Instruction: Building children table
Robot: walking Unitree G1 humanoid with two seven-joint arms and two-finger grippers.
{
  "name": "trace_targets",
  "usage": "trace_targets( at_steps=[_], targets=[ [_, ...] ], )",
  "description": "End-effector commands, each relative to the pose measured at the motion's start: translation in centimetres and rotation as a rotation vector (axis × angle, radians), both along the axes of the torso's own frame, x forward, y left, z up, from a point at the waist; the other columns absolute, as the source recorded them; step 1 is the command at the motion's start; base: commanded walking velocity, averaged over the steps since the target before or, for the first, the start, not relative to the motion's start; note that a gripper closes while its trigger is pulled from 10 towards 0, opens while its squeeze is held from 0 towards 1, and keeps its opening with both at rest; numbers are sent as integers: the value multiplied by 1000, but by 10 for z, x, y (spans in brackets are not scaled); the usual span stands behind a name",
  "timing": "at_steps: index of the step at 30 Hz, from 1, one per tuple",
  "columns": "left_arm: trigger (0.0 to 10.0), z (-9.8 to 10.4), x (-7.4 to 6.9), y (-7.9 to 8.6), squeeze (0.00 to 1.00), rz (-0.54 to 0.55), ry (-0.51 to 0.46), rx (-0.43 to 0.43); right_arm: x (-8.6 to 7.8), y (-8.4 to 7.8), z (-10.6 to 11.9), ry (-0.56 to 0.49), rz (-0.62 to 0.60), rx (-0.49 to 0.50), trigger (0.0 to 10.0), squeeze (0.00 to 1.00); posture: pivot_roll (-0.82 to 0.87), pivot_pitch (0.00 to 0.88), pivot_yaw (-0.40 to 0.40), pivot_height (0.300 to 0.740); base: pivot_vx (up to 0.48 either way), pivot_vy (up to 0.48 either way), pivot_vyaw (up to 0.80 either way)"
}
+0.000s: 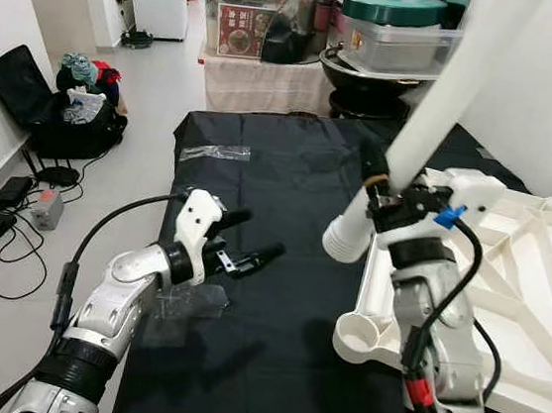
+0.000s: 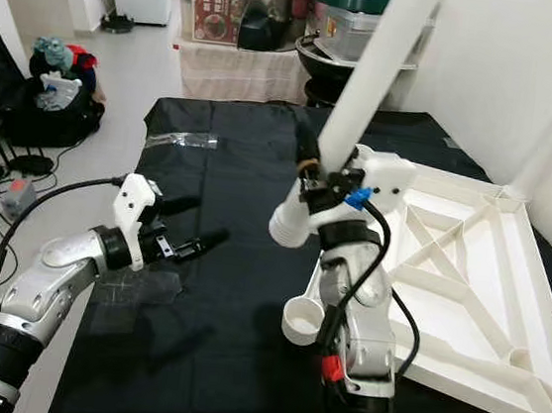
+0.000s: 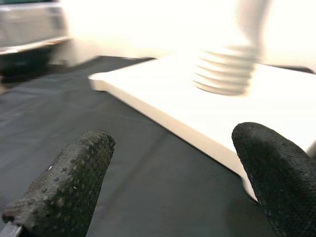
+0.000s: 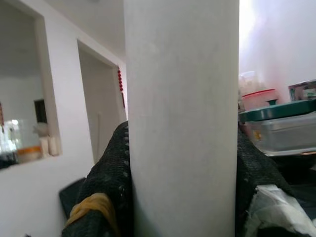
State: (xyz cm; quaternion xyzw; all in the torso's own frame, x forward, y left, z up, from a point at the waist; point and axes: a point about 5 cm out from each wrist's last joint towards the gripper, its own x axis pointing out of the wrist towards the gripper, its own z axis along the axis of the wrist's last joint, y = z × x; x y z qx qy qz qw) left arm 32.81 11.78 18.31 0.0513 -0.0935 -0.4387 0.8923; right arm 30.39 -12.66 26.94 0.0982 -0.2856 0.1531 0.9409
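A white tabletop [image 1: 530, 295] lies upside down on the black cloth, with a round leg socket [image 1: 361, 333] at its near left corner. My right gripper [image 1: 385, 194] is shut on a long white table leg [image 1: 437, 105], held tilted. Its threaded end [image 1: 347, 240] hangs above and a little beyond the socket. In the right wrist view the leg [image 4: 180, 118] stands between the black fingers [image 4: 106, 192]. My left gripper [image 1: 252, 244] is open over the cloth, left of the leg, holding nothing. In the left wrist view its fingertips [image 3: 64, 187] frame the leg's thread [image 3: 224, 71] and the tabletop's edge [image 3: 148, 111].
The black cloth [image 1: 289, 178] covers the work surface. Clear plastic wrapping [image 1: 180, 300] lies under my left arm, another piece [image 1: 214, 152] farther back. Storage boxes [image 1: 253, 15] and a pot [image 1: 370, 78] stand behind. A black bag [image 1: 72, 114] and cables [image 1: 4, 225] lie on the floor left.
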Motion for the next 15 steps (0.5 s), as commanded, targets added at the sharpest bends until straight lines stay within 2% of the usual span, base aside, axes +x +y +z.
trace_targets(
  at_steps=[1, 2, 7, 15],
  targets=[
    [10000, 2, 1, -3, 0, -57, -1, 39, 3, 13, 1, 19, 57, 13, 10000, 0, 50, 0, -24, 740, 0, 0, 0],
    [10000, 1, 1, -5, 0, -86, 6, 66, 5, 20, 5, 15, 84, 18, 10000, 0, 49, 0, -22, 740, 0, 0, 0],
    [10000, -7, -1, -7, 0, -141, 34, 132, 5, 28, 10, 0, 119, 17, 10000, 0, 50, 0, -21, 740, 0, 0, 0],
    [10000, -5, 2, -3, 0, -139, 35, 149, 1, 35, 1, 49, 216, 12, 10000, 0, 55, 0, -22, 740, 0, 0, 0]
  ],
)
